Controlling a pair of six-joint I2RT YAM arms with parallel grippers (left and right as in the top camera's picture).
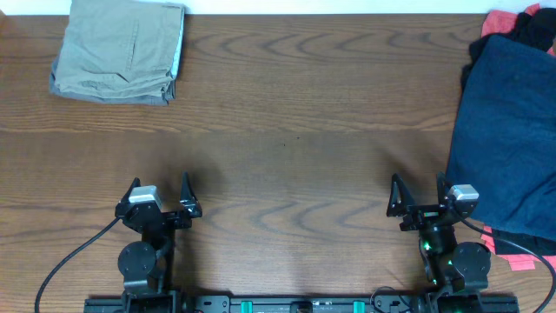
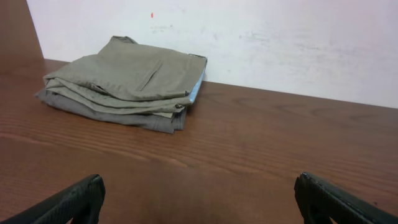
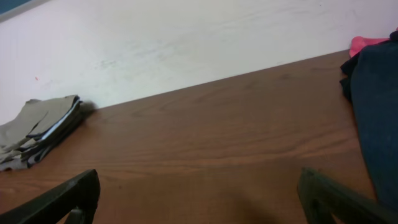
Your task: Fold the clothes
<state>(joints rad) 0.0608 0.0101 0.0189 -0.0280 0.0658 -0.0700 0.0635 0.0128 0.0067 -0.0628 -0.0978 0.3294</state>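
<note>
- The navy garment (image 1: 508,130) lies bunched at the right edge of the worktop (image 1: 295,130).
- Left gripper (image 1: 160,181): fingers apart, holding nothing.
- Right gripper (image 1: 418,179): fingers apart, holding nothing, just beside the garment.
- Folded khaki trousers (image 1: 117,48): far-left corner.

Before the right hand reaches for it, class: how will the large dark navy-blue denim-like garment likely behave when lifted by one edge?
The large dark navy-blue denim-like garment lies slack and uneven, so it would probably droop and unfold, not hold shape. It is broad and looks thick, so likely heavyish for cloth. Pushed, it would probably bunch on the wooden table.
</note>
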